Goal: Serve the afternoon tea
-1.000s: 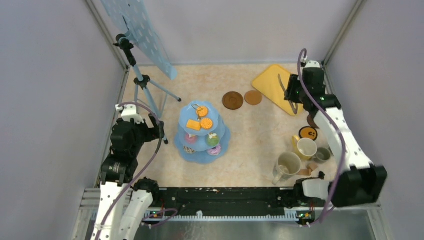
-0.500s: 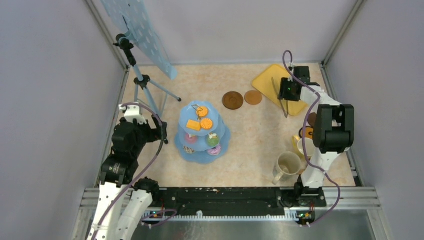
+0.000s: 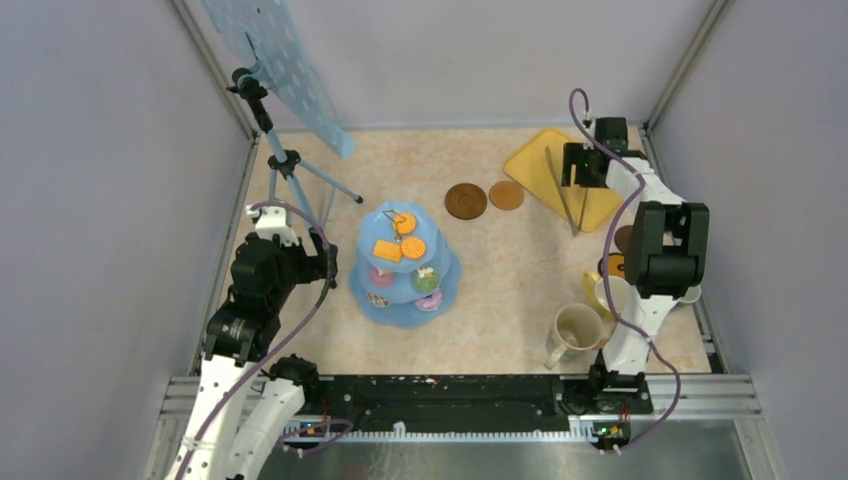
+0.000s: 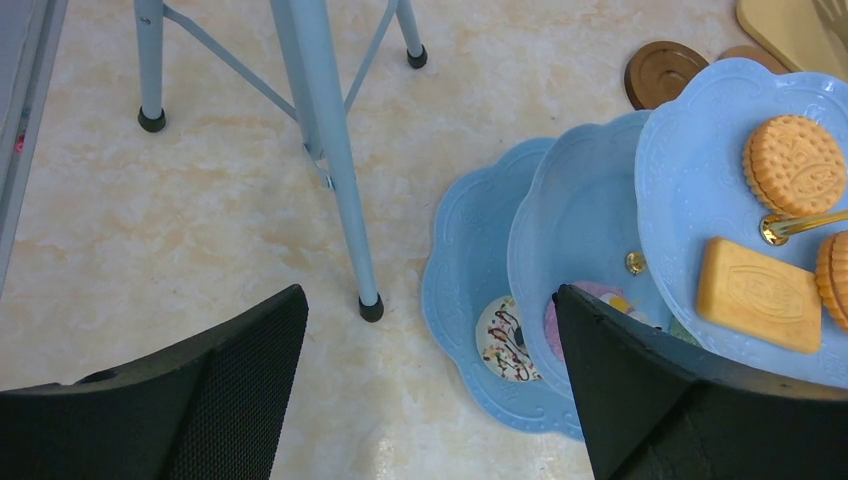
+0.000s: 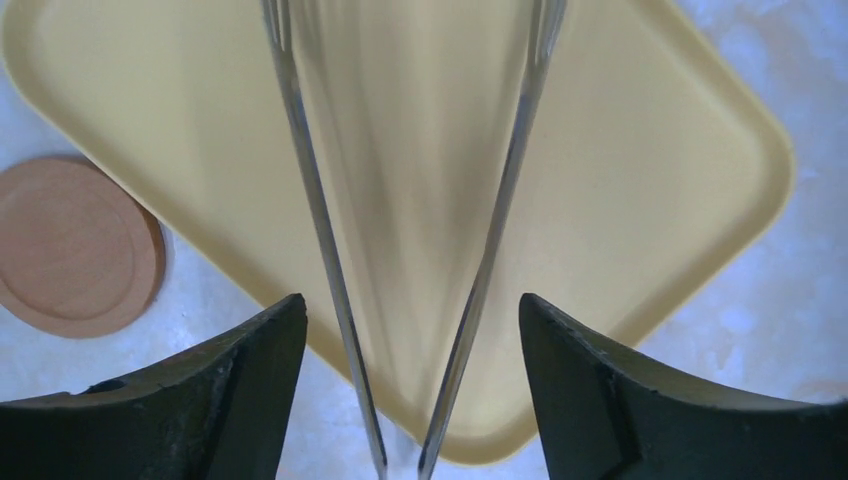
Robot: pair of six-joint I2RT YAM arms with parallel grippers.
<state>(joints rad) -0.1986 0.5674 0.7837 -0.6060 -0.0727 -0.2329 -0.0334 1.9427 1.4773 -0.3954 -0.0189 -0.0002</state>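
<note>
A blue three-tier stand (image 3: 392, 300) holds orange biscuits (image 3: 400, 240) on top and cupcakes and donuts (image 3: 425, 283) on its lower tiers. My left gripper (image 3: 326, 266) hangs open just left of the stand (image 4: 470, 250), with nothing between its fingers (image 4: 250, 340). A beige mug (image 3: 575, 330) and a yellow mug (image 3: 606, 292) stand at the front right, partly behind my right arm. My right gripper (image 5: 410, 305) is open over the yellow tray (image 5: 650, 150). The metal tongs (image 5: 320, 250) lie between its fingers, touching neither.
Two brown coasters (image 3: 465, 200) (image 3: 506, 195) lie left of the yellow tray (image 3: 530, 160). A blue tripod (image 3: 285, 165) with a dotted panel stands at the back left, one foot (image 4: 371, 310) close to the stand. Walls close in on three sides.
My right arm swung the tongs over the tray, set them down and opened its jaws. The left arm shifted only slightly.
</note>
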